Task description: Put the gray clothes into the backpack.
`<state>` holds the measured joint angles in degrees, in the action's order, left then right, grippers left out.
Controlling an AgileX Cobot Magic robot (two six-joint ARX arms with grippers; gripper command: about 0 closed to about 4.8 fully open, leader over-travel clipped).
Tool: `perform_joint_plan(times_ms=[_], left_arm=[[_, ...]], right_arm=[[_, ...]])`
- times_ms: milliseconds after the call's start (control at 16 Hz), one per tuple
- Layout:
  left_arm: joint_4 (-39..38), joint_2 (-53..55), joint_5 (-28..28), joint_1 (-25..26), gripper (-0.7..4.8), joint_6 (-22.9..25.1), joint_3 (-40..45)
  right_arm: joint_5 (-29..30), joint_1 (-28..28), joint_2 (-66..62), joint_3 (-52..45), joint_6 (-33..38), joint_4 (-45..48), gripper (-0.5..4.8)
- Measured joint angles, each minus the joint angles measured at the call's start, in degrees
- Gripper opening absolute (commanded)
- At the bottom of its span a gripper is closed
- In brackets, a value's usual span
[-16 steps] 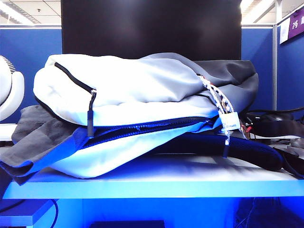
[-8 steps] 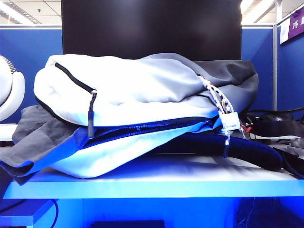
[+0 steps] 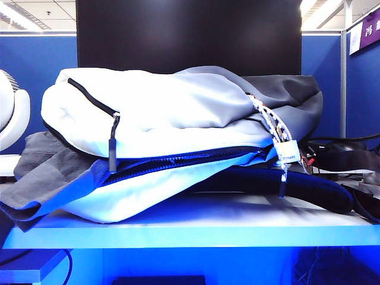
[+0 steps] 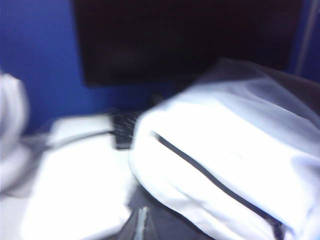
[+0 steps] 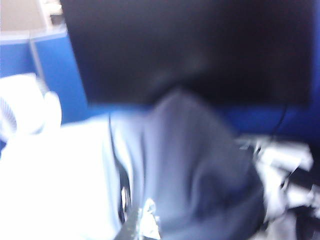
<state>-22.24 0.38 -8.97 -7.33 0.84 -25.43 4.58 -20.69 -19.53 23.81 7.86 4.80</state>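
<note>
The backpack (image 3: pixel 178 113) lies on its side on the table, light gray-white with a dark gray end to the right. Its long black zipper gapes along the front. The gray clothes (image 3: pixel 53 172) hang wrinkled out of that opening at the left end, partly inside, partly on the table. Neither arm shows in the exterior view. In the blurred left wrist view my left gripper (image 4: pixel 141 226) is shut, held back from the white backpack (image 4: pixel 225 165). My right gripper (image 5: pixel 142 224) is also shut, facing the backpack's dark gray end (image 5: pixel 200 165), empty.
A white table (image 3: pixel 196 228) carries the bag. A white fan (image 3: pixel 12 116) stands at the left. A large black screen (image 3: pixel 190 32) fills the back. Black straps and cables (image 3: pixel 344 157) lie at the right. A white braided cord with a tag (image 3: pixel 279 136) dangles from the bag.
</note>
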Motion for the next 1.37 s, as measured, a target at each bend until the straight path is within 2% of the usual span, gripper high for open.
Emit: perform_joint_plan(times_ms=[125,187,374,562,874,1310,1373], left_arm=[[11.10,-0.02,0.02,0.00,-0.04,-8.59,9.70],[14.01,-0.02,0.07,0.00,-0.04,-9.70,11.41],[14.47,-0.04,2.23,0.00,-0.03,-11.17,16.17],[14.05,-0.04,2.23,-0.02,-0.03,-17.81,16.28],[13.86,-0.04,2.23,-0.02,-0.03,-18.67,16.28],[13.81,-0.04,1.99,1.38,-0.03,-18.69,16.28],[13.38,-0.04,2.10,4.00,-0.03,-15.23,16.28]], right_arm=[[-0.02,-0.02,-0.07,-8.85,0.76,6.05,-0.05],[-0.04,0.00,-0.07,-10.01,1.09,6.95,-0.05],[-2.01,-0.02,-0.66,-13.22,1.20,6.91,-0.05],[-1.97,-0.02,-0.39,-13.46,1.20,1.68,-0.05],[-1.99,-0.02,-0.42,-13.44,1.20,-6.05,-0.05],[-1.99,-0.02,-0.42,-13.44,1.20,-6.91,-0.05],[-1.99,0.00,-0.42,-13.44,1.20,-6.88,-0.05]])
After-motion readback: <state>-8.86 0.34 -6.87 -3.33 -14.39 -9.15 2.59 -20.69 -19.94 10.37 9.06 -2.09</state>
